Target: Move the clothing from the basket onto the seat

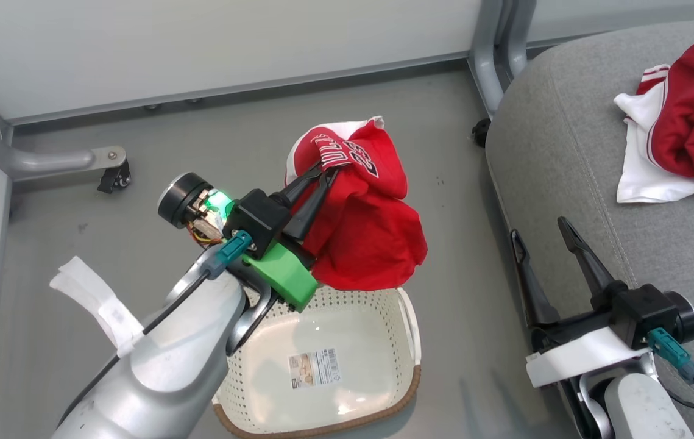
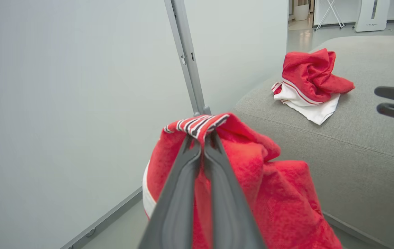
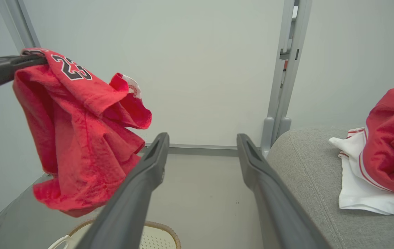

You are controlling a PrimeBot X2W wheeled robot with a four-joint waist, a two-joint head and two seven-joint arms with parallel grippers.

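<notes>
Red-and-white crumpled garment (image 1: 682, 122) lies on large grey fabric seat (image 1: 566, 183): done. Red garment printed 23 (image 1: 371, 231) hangs above cream perforated plastic basket (image 1: 410, 341), clamped in left gripper (image 1: 321, 172). Right gripper (image 1: 538, 230) jaws apart, holding nothing. Left to do: carry to seat, release.

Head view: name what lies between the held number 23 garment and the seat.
A strip of grey floor, seen in the head view, separates the garment from the seat.

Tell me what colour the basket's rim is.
Brown, with a woven look, around the cream-white basket. The head view shows it best.
</notes>
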